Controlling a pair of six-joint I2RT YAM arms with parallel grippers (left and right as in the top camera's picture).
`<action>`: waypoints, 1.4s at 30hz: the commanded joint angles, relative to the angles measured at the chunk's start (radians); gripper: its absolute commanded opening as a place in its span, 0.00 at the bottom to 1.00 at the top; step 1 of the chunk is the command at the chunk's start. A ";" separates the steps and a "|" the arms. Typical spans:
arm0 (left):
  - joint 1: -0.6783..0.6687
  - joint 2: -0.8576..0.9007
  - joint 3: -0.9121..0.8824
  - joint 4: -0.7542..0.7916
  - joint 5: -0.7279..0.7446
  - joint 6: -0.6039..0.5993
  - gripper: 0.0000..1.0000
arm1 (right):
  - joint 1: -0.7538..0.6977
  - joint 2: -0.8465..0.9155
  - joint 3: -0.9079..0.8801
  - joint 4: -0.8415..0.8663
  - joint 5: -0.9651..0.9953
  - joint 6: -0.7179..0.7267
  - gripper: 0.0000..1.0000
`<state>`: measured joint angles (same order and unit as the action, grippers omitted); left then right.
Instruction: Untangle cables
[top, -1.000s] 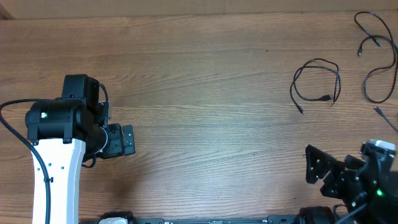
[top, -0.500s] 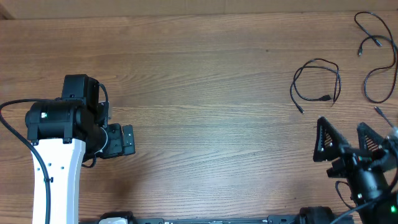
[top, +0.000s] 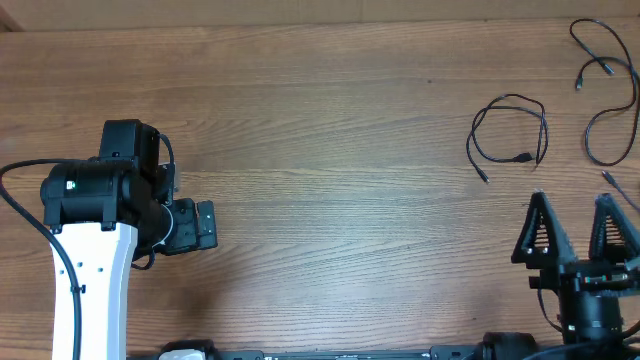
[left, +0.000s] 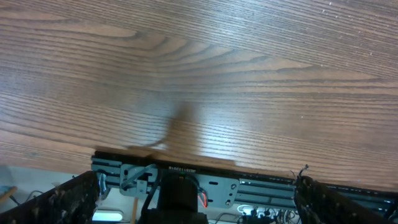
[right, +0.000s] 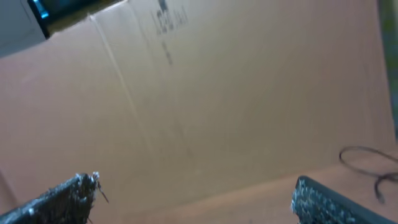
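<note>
Right end effector (top: 572, 198) has turned toward 12 o'clock, spread wide, empty; left end effector (top: 207, 225) also spread, empty. Cables (top: 544, 130) lie near surface's (top: 330, 120) 2 o'clock edge.

Even, bright light — right wrist (blurred).

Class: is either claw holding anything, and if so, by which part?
Nothing is held: the left claw and right claw are open and empty; the cables lie apart from both.

free: table (top: 330, 150) middle | blocked: cables (top: 544, 130) far-right, left arm (top: 95, 220) left edge
</note>
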<state>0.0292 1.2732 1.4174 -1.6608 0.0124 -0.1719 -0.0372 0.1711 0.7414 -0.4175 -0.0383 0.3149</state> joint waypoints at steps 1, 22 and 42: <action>0.010 0.002 0.012 -0.002 0.007 0.023 1.00 | -0.033 -0.060 -0.082 0.058 -0.001 0.003 1.00; 0.010 0.002 0.012 -0.002 0.007 0.023 1.00 | -0.076 -0.168 -0.576 0.272 -0.001 0.003 1.00; 0.010 0.002 0.012 -0.002 0.007 0.023 1.00 | -0.074 -0.169 -0.734 0.335 0.000 0.003 1.00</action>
<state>0.0292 1.2732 1.4174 -1.6608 0.0124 -0.1719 -0.1070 0.0147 0.0250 -0.1051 -0.0380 0.3145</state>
